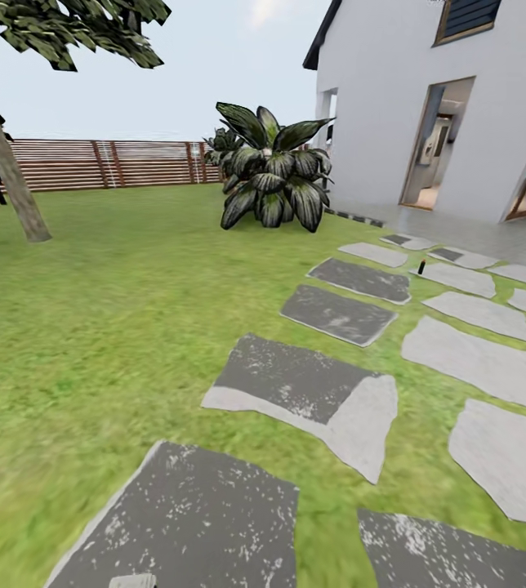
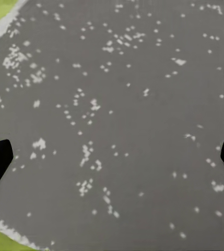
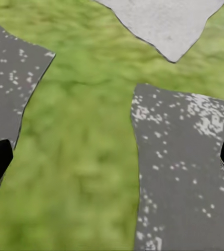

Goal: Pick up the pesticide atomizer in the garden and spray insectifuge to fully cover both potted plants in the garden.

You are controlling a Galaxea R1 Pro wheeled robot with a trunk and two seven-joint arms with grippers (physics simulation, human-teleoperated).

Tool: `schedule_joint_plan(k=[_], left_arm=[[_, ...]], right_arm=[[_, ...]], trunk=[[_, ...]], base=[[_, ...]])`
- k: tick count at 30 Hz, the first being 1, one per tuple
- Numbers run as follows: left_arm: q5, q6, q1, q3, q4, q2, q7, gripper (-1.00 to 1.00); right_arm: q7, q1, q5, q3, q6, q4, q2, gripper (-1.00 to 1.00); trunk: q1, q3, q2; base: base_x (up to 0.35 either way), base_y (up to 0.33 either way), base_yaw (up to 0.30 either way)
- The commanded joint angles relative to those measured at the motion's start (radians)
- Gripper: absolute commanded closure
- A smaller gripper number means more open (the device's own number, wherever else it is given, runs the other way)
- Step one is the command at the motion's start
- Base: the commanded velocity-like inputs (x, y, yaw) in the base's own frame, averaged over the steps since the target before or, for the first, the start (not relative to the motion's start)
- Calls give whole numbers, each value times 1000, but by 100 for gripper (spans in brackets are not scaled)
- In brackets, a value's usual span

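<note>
Both claws wide, empty over stepping stones; tiny dark object far ahead risks being missed among slabs.

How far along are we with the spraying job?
Nothing looks done yet. Left tool is open and empty over a grey stepping stone; right tool is open and empty over grass. A small dark object stands among the far stones, too small to identify. Left to do: pick up the spray bottle, then spray both plants.
</note>
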Motion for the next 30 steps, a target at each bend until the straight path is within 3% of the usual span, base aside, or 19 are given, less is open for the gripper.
schedule_joint_plan(k=[1,11,22,30], left_arm=[[6,-3,0,-1,1,0,0,-100],[7,-3,0,-1,1,1,0,-100],[7,-2,0,-1,1,0,0,-100],[7,-3,0,-1,1,0,0,-100]], right_arm=[[1,-1,5,-1,-3,1,0,-100],[0,0,5,-1,-3,1,0,-100],[-1,-1,5,-1,-3,2,0,-100],[-1,-1,5,-1,-3,2,0,-100]], trunk=[[0,-1,0],[0,3,0],[0,7,0],[0,8,0]], base=[[337,21,-203],[335,3,-250],[74,0,-257],[294,0,-257]])
